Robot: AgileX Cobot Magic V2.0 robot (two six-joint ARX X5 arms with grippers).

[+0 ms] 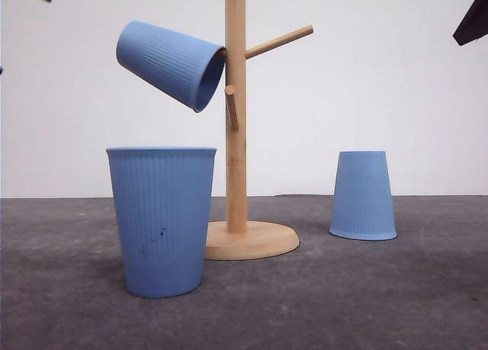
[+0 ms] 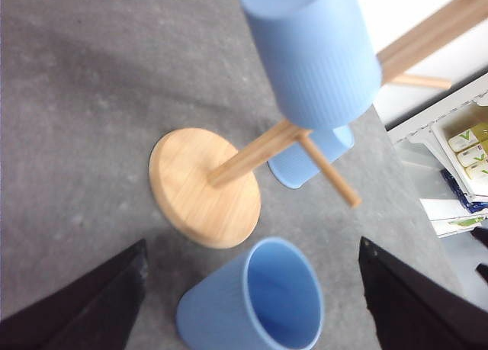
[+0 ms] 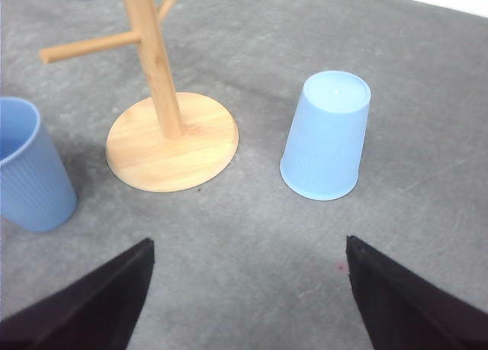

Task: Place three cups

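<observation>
Front view: three blue cups, namely hung cup (image 1: 171,63) on the wooden rack (image 1: 236,136), upright cup (image 1: 162,220) front-left, inverted cup (image 1: 363,195) right, on open grey table (image 1: 381,297). Left wrist view: left gripper (image 2: 252,308) spread empty above the upright cup (box lettering illegible). Right wrist view: right gripper (image 3: 248,293) spread empty near the inverted cup.

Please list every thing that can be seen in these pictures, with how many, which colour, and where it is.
cup on the rack: one, blue, hung tilted on a left peg of the rack.
upright cup: one, blue, on the table front left, mouth up.
upside-down cup: one, blue, on the table right of the rack.
wooden rack: one, light wood, round base, centre of the table.
table: one, dark grey.
shelf: white, with packages, seen from the left wrist.
left gripper: black, open above the upright cup.
right gripper: black, open above the table.
</observation>
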